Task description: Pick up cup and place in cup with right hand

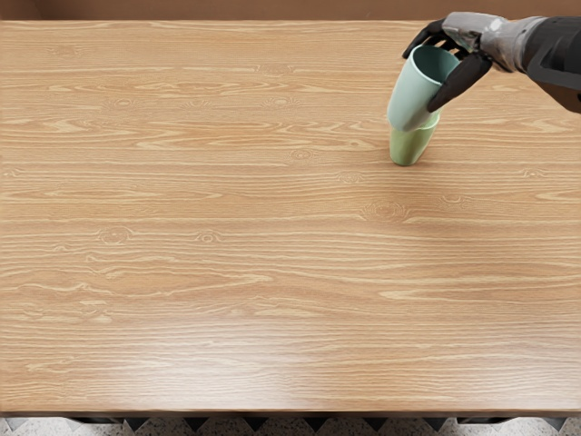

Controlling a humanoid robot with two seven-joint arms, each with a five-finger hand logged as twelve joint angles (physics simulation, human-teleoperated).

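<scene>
Head view shows the right hand point(470, 34), silver-grey over the back with black fingers, reaching in from the right edge near the top corner, its dark forearm point(552, 56) behind it. Its fingers are partly curled (a loose clasp, more than a fist) around a smooth, pale mint-green cup point(413, 95), a tall tapering one. One black digit point(461, 82) lies along the cup's right side, and the others reach over by the far side of the rim; how firmly they press, I cannot tell.

The mint cup's mouth faces up, and its body leans, with the base towards the lower left. It is directly over a light yellow-green cup point(410, 147), which stands upright on the light wood-grain table point(227, 227), in the far right part. The held cup's lower end overlaps the standing cup's mouth (a bit of green rim shows at the right), though whether the base is inside or just above and in front is hidden.
</scene>
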